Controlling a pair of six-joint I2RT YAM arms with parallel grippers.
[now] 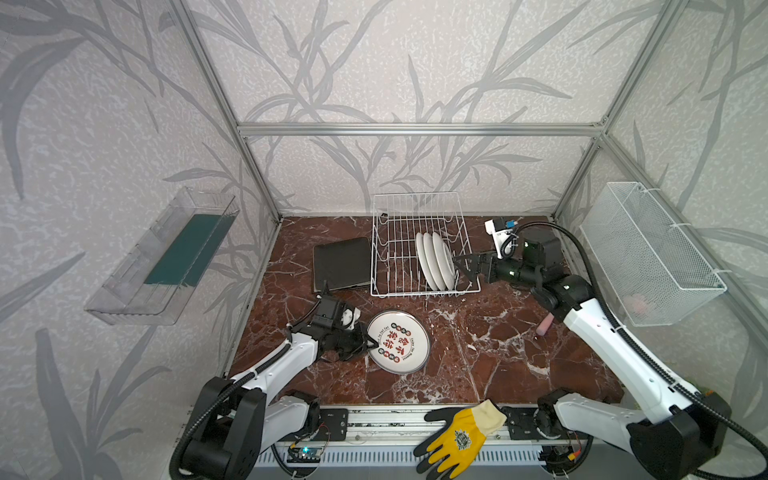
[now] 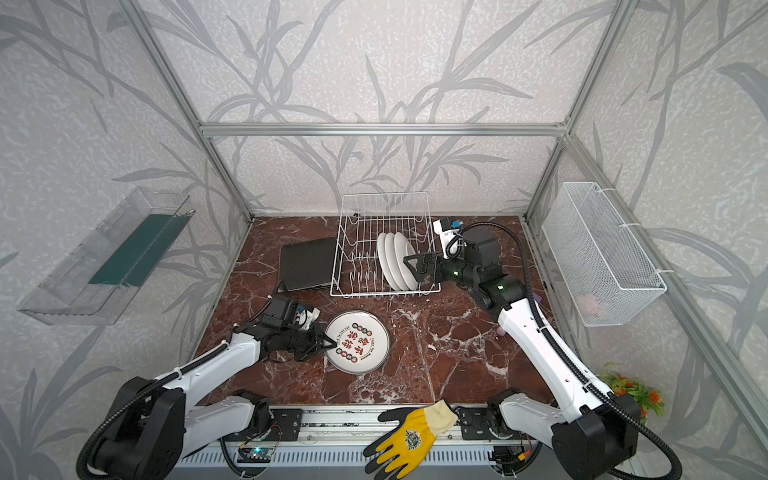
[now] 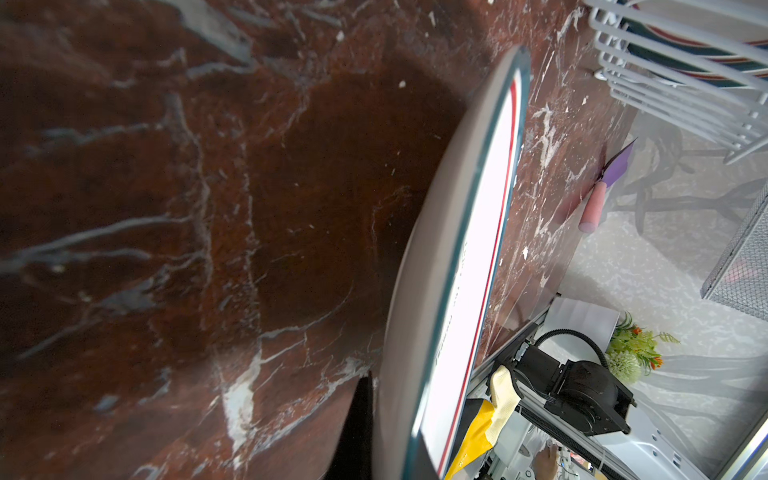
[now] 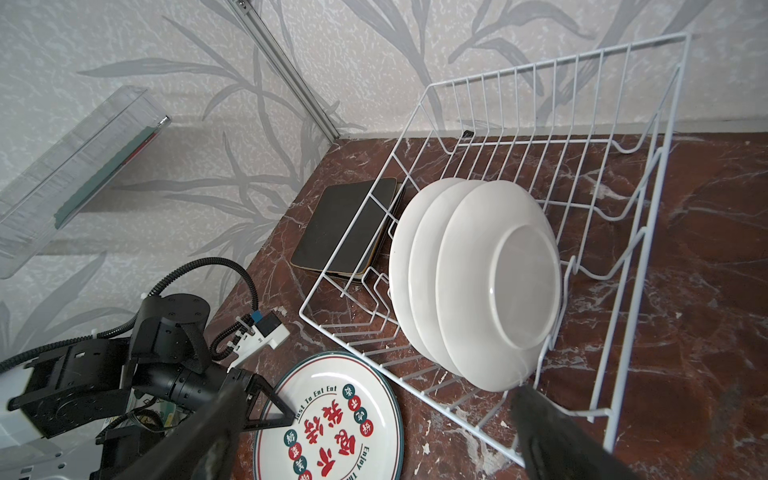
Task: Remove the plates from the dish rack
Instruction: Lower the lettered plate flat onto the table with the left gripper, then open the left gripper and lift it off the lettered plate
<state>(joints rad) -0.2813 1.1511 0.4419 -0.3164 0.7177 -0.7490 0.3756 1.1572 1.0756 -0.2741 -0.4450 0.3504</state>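
Unloading is partway done: 1 round plate is out of the dish rack and lies face up in front of it, low at the table. The left jaws are clamped tight on its rim on the side away from the rack's plates, and I cannot tell whether the plate has fully touched down. A stack of black-backed square plates rests on the table just beside the rack's left side. 3 white plates stand on edge between the rack's prongs, backs toward the right jaws, which gape fully wide and empty just beside the rack's right wall. The step in hand looks like setting down the round plate. Next, the left jaws probably need to let go, while the right jaws close on the nearest standing plate's rim and lift it clear of the wires. The plate face reads what looks like "Just To Eat Eat" and "Enjoy Th…" around large red Chinese characters. The badge on the yellow glove is illegible.
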